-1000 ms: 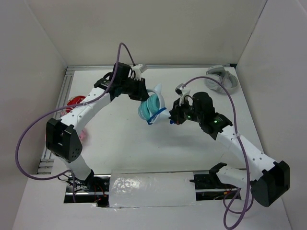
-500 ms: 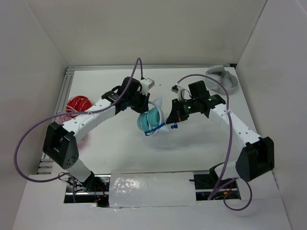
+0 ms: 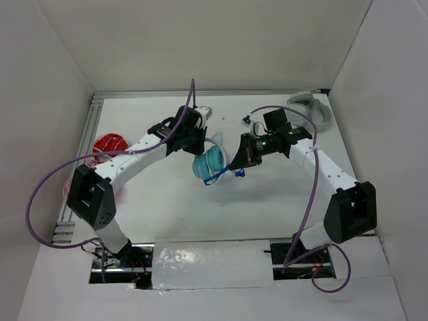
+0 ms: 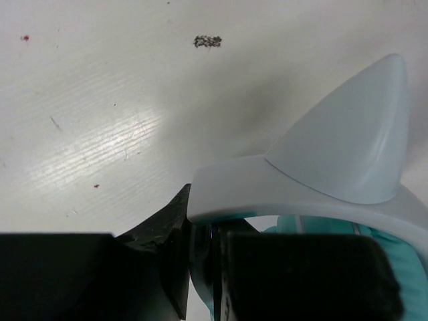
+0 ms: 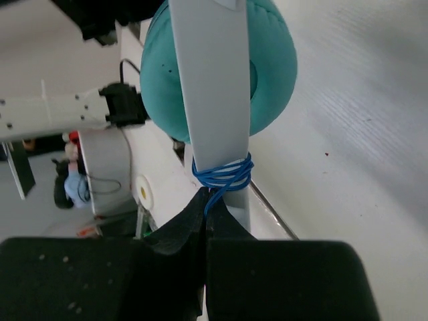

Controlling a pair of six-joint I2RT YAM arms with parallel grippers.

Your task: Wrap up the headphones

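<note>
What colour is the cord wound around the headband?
The cord is blue, clearest in the right wrist view.

The middle of the table [image 3: 167, 207] is blocked. The left gripper [image 3: 202, 142] and right gripper [image 3: 236, 164] meet there at the headphones [image 3: 211, 160], the right one pinching the blue cable [image 5: 224, 172]. From there both arms slant back to the near corners. Bare tabletop lies open between the arms on the near side and along the far edge. Red headphones [image 3: 109, 142] crowd the left edge, and grey-white headphones [image 3: 309, 110] fill the far right corner.
</note>
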